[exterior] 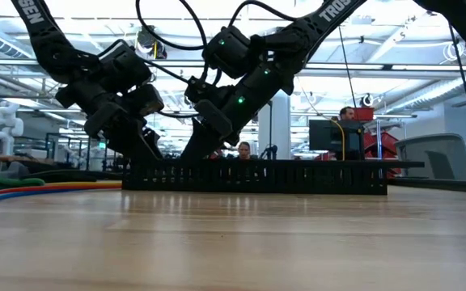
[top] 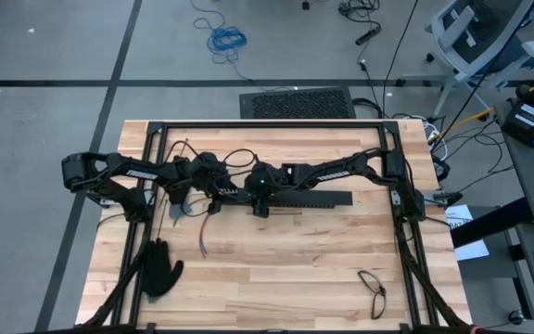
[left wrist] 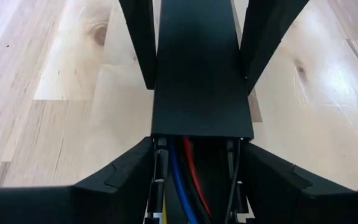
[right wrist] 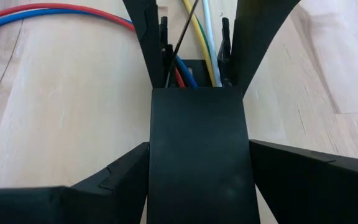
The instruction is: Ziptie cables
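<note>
At the left of the table a black glove (top: 158, 269) lies near the front edge, clear of the work. My left gripper (left wrist: 197, 68) straddles the long black slotted bar (top: 309, 199) near its left end, one finger on each side of the flat cover. I cannot tell whether those fingers press on the bar or only bracket it.

The cables (right wrist: 194, 43), red, blue, white and yellow-green, already lie inside the bar's channel and pass under the cover; their loose ends trail out onto the wood to the left of it.

Just to the right, my right gripper (right wrist: 197, 50) straddles the same bar, jaws spread wide at its sides, facing the spot where the wires come out.

I see no ziptie around the bundle. So I judge the routing largely done, while the tying itself has not started.
</note>
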`<state>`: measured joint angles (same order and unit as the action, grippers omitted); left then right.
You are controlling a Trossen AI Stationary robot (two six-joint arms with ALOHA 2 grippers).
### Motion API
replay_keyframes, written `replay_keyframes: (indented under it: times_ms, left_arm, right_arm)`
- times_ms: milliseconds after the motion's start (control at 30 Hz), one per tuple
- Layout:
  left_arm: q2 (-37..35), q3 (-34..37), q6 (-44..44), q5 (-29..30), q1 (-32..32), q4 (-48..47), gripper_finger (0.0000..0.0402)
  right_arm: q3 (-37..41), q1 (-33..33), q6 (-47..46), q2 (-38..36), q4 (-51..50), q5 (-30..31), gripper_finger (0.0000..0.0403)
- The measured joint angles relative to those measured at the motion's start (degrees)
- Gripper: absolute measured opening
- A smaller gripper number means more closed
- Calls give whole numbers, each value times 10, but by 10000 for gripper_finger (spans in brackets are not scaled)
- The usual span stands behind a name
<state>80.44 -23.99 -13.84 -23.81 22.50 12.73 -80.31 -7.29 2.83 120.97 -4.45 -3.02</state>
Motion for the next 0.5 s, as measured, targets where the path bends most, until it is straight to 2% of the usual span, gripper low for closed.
replay_keyframes:
  times_ms: [500]
  left_arm:
    - [1, 2, 17, 5, 0, 20, 219]
  right_arm:
    - [2, -1, 11, 0, 23, -1, 247]
